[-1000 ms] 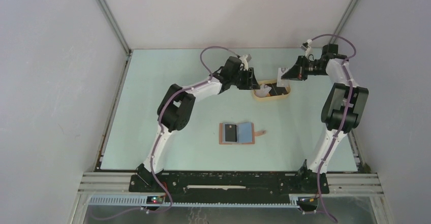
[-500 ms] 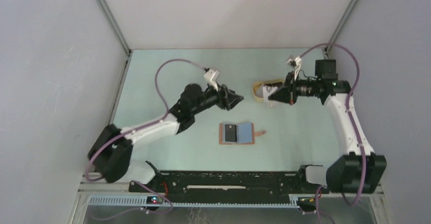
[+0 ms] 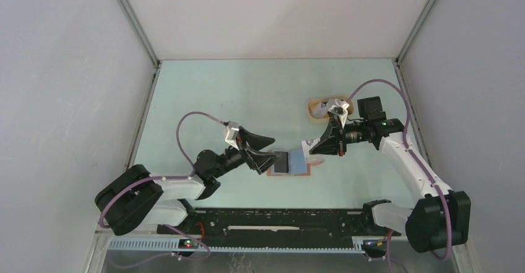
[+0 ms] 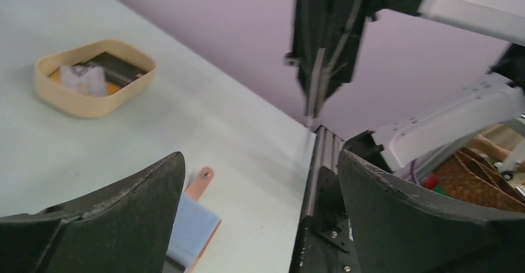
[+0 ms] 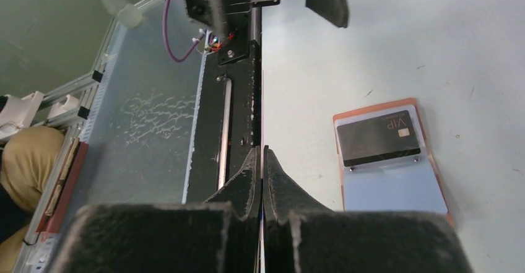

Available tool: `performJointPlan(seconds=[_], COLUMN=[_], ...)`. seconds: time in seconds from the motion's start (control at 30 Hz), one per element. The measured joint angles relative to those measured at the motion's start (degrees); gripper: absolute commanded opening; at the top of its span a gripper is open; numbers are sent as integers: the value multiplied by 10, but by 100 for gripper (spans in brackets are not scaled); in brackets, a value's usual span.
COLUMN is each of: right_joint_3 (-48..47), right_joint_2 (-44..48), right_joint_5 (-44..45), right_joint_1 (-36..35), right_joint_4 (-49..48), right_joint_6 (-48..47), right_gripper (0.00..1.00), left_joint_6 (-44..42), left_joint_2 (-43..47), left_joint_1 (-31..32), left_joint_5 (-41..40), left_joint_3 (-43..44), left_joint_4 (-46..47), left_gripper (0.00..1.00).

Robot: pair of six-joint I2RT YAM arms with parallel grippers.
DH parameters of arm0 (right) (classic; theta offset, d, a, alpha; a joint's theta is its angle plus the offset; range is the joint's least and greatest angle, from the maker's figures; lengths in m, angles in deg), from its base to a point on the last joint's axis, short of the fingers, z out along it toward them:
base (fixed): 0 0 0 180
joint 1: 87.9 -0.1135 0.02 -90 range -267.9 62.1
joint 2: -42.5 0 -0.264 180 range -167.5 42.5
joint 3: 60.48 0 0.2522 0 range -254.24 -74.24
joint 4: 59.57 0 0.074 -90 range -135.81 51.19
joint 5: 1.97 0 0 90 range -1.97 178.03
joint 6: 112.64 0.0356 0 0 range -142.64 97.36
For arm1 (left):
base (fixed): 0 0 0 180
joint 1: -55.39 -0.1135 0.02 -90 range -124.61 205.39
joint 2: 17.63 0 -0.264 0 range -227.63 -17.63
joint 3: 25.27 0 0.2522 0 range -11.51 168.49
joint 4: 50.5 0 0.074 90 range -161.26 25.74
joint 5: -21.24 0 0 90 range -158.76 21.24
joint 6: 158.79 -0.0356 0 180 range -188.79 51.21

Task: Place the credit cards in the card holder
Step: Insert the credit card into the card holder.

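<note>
Carrying step: grips thin flat credit card point(image 4: 308, 118) edge-on in clenched right gripper point(image 5: 261, 155), just right of open reddish-brown leather card holder point(image 5: 396, 189); holds left gripper point(image 3: 265, 152) released at its left. Next, probably needs lowering into a pocket.

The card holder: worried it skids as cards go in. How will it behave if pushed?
Probably light: the card holder lies thin, flat and open on the smooth table, so it may slide. Its fold and strap tab suggest flex. The open left gripper beside it could pin it.
</note>
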Motion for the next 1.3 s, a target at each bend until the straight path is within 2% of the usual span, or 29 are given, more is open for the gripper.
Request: performJointPlan(seconds=[0.27, 0.47, 0.6, 0.7, 0.77, 0.8, 0.83, 0.87, 0.93, 0.97, 1.07, 1.1, 1.2, 1.3], right_joint_3=[0, -1, -2, -5, -7, -7, -8, -9, -10, -11, -33, -46, -59, -33], right_joint_2=[-90, -109, -118, -127, -130, -131, -132, -133, -134, -134, -136, -135, -119, -70], right_joint_5=[-3, -8, -12, -13, -13, -14, -14, -14, -12, -9, 24, 52, 137, 212], right_joint_1=[-32, -52, -59, -62, -64, -65, -66, -67, -66, -65, -69, -70, -70, -70], right_joint_4=[-60, -64, -67, -67, -67, -67, -67, -67, -66, -62, -25, -5, 23, 27], right_joint_6=[52, 60, 64, 63, 63, 63, 63, 63, 63, 62, 30, 7, -42, -81], right_gripper=[0, 0, 0, 0, 0, 0, 0, 7, 46, 62, 95, 99, 99, 100], left_joint_6=[24, 46, 56, 63, 70, 73, 77, 83, 87, 88, 97, 104, 131, 139], left_joint_2=[-52, -130, -162, -181, -190, -194, -199, -203, -213, -217, -218, -217, -205, -170], left_joint_1=[30, 45, 58, 66, 69, 69, 69, 69, 69, 69, 64, 59, 35, 21], left_joint_5=[9, -10, -20, -23, -23, -22, -19, -16, -7, -6, -5, -3, 3, 6], left_joint_3=[6, 50, 83, 107, 116, 121, 127, 132, 141, 142, 136, 130, 94, 66], left_joint_4=[75, 82, 87, 90, 90, 90, 90, 91, 96, 97, 97, 99, 87, 27], left_gripper=[81, 70, 59, 39, 20, 4, 1, 0, 0, 0, 0, 0, 0, 0])
